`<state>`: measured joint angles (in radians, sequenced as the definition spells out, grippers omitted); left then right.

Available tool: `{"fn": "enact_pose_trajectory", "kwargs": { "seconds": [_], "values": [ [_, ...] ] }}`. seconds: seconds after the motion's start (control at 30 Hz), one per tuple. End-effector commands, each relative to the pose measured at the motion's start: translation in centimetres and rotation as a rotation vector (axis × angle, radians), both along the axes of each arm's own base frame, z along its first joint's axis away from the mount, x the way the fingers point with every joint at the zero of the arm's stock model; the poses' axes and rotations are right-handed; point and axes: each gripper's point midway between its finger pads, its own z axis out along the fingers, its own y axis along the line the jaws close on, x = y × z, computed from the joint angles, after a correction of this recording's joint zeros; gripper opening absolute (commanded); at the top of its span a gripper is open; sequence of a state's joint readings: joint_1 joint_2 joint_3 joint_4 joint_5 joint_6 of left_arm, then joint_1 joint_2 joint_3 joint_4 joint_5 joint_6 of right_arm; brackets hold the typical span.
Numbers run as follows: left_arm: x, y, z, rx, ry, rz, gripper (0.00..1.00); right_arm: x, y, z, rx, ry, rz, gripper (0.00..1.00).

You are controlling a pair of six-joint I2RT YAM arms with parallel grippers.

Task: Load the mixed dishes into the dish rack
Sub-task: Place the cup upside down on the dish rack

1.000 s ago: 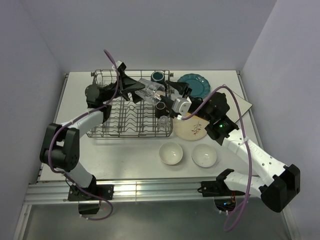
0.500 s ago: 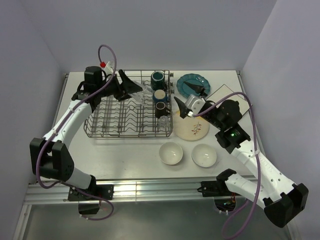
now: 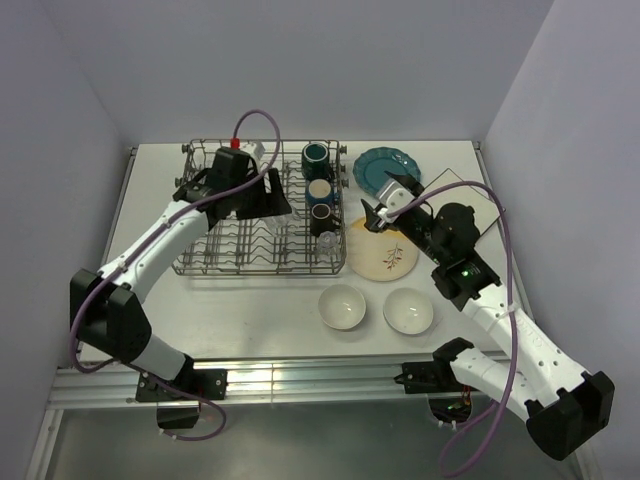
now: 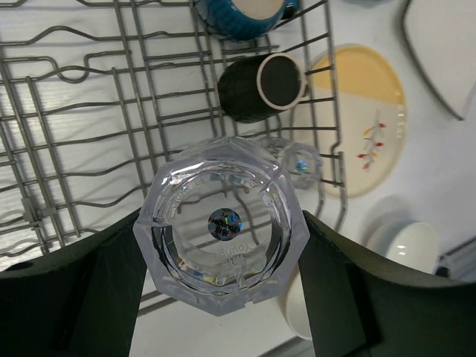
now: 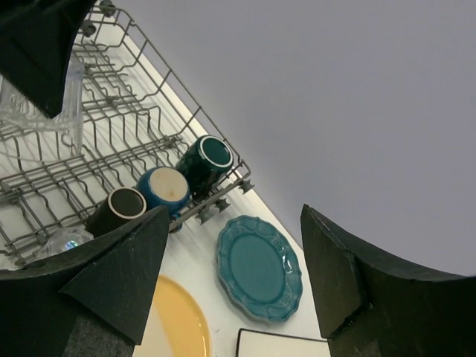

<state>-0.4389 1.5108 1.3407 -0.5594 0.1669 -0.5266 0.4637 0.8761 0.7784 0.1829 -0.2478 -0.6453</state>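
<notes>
My left gripper (image 4: pixel 223 249) is shut on a small clear glass (image 4: pixel 223 223), held bottom-up toward the camera above the dish rack (image 3: pixel 215 262). From above, this gripper (image 3: pixel 272 195) hangs over the rack's middle. Three mugs lie in the rack's right column: teal (image 3: pixel 316 155), blue (image 3: pixel 319 190) and dark (image 3: pixel 322 213), with another glass (image 3: pixel 327 242) in front of them. My right gripper (image 3: pixel 378 212) is open and empty (image 5: pixel 234 245), up in the air between the teal plate (image 5: pixel 260 268) and the yellow plate (image 3: pixel 385 260).
Two white bowls (image 3: pixel 342 306) (image 3: pixel 408 311) sit on the table in front of the rack. A white square plate (image 3: pixel 490 212) lies at the right, partly under my right arm. Walls close in the table at the back and both sides.
The left arm has carried the glass from the rack's back edge to above its middle. The right gripper has opened and pulled away from the rack toward the plates.
</notes>
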Motion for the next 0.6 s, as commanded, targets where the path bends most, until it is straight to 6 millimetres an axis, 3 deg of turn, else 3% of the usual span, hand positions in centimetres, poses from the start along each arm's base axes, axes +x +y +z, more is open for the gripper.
{"fn": "enact_pose_trajectory", "kwargs": {
  "seconds": [0.0, 0.23, 0.57],
  "values": [
    [1.5, -0.2, -1.0, 0.125, -0.071, 0.024, 0.0, -0.1, -1.3, 1.1, 0.041, -0.016, -0.054, 0.79],
    [2.1, -1.3, -3.4, 0.215, -0.078, 0.007, 0.0, 0.0, -1.8, 0.7, 0.049, 0.002, -0.068, 0.79],
    [1.1, -3.5, -7.0, 0.268, -0.051, -0.048, 0.0, 0.3, -2.2, -0.1, 0.048, 0.021, -0.087, 0.79]
  ]
}}
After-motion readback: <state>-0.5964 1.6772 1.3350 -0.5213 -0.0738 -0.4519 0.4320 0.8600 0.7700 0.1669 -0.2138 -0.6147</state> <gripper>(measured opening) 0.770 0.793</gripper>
